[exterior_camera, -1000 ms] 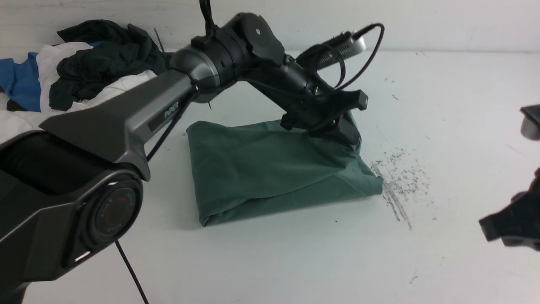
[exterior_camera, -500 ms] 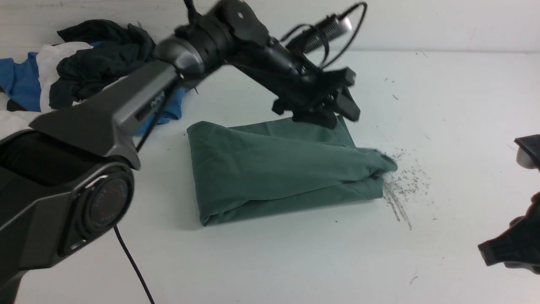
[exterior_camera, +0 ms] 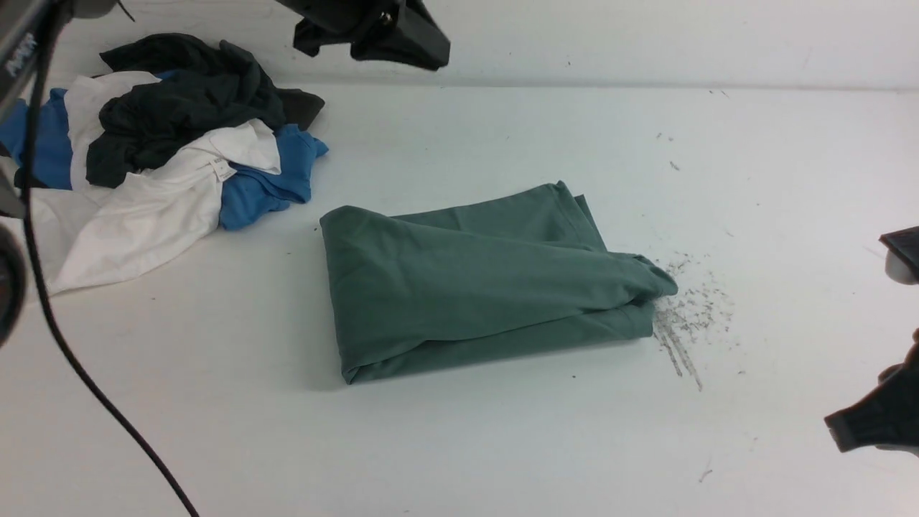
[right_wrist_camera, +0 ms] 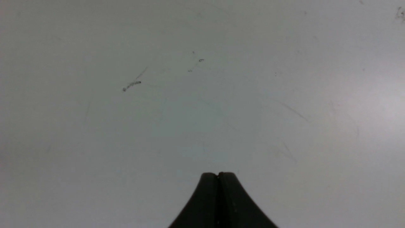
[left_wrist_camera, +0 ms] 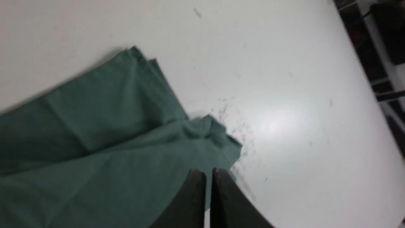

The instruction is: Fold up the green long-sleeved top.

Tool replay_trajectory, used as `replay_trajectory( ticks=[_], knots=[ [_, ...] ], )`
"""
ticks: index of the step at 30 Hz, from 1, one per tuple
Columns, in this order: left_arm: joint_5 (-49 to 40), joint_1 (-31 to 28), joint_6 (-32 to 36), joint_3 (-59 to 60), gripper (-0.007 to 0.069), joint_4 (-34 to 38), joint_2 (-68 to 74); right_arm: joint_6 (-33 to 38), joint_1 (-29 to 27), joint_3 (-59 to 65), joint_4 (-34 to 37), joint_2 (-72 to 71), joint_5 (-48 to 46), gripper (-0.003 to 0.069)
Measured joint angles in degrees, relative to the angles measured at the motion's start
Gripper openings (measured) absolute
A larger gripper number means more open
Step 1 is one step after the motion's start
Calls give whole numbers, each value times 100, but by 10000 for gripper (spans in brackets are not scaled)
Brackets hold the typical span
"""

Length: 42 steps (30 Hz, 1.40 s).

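The green long-sleeved top (exterior_camera: 474,287) lies folded into a rough rectangle in the middle of the white table, its right corner bunched beside a patch of scuff marks. In the left wrist view the top (left_wrist_camera: 95,133) lies well below my left gripper (left_wrist_camera: 208,172), whose fingers are together with nothing between them. In the front view that left gripper (exterior_camera: 416,47) hangs high at the far top edge, clear of the cloth. My right gripper (right_wrist_camera: 217,174) is shut and empty above bare table; it shows at the near right edge (exterior_camera: 865,431).
A heap of dark charcoal, white and blue garments (exterior_camera: 165,143) sits at the far left of the table (exterior_camera: 502,445). A black cable (exterior_camera: 79,366) runs down the left side. Grey scuff marks (exterior_camera: 682,323) lie right of the top.
My left gripper let go of the top's right corner, shut again, and rose up and back out of the scene. The corner dropped onto the table. The right arm barely moved.
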State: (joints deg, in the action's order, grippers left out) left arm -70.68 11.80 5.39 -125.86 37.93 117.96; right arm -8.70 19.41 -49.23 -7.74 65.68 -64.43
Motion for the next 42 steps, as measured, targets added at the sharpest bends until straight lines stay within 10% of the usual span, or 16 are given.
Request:
replay_trajectory(
  ticks=[12,18,26,32,42],
  knots=[
    [-105,-77,190,2647,-4,-2596,-2278,-56,0,0,-77,-1472,155,-15],
    [-118,-77,190,2655,-4,-2641,-2455,-157,0,60,-196,-3154,221,-15],
    [-122,-77,165,2695,-4,-2497,-2415,-189,0,2106,-692,-6189,2631,-15],
    [-122,-77,154,2695,-4,-2417,-2415,-189,0,3215,-975,-6634,4349,-15],
    [-122,-77,148,2695,-4,-2387,-2415,-192,0,3505,-979,-6634,4593,-15]
  ],
)
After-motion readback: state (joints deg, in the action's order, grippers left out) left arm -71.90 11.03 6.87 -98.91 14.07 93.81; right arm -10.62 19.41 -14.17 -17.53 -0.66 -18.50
